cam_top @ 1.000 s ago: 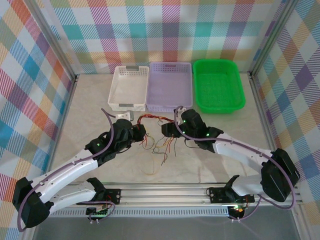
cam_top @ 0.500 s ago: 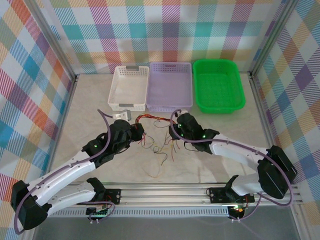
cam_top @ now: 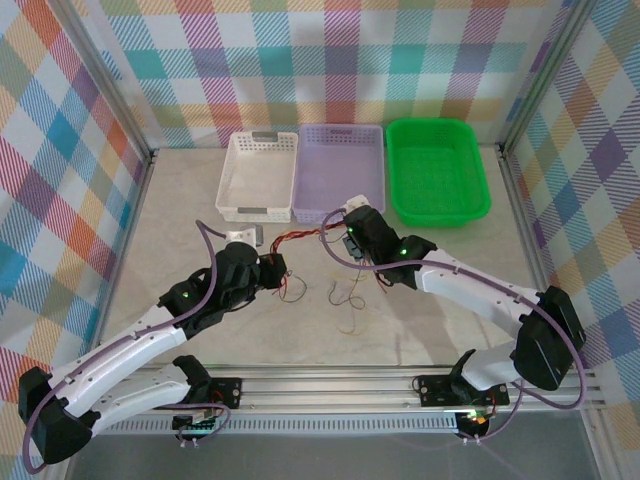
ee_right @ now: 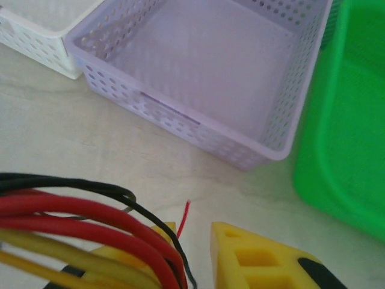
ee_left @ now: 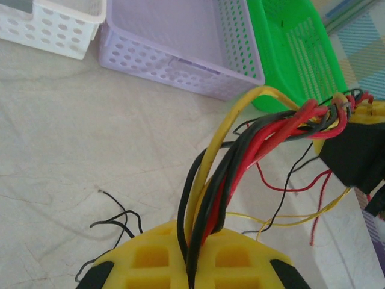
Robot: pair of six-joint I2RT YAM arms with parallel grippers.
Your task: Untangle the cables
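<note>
The left claw (cam_top: 274,268) pinches the cables (cam_top: 308,238), which run toward the part-open right claw over the worktop (cam_top: 180,222). Pulling hard may tighten the tangle or snap a wire.

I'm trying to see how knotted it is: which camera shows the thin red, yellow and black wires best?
The left wrist view: the thin red, yellow and black wires hang loose and spread apart. The top external view shows them tiny; the right wrist view catches a short stretch.
</note>
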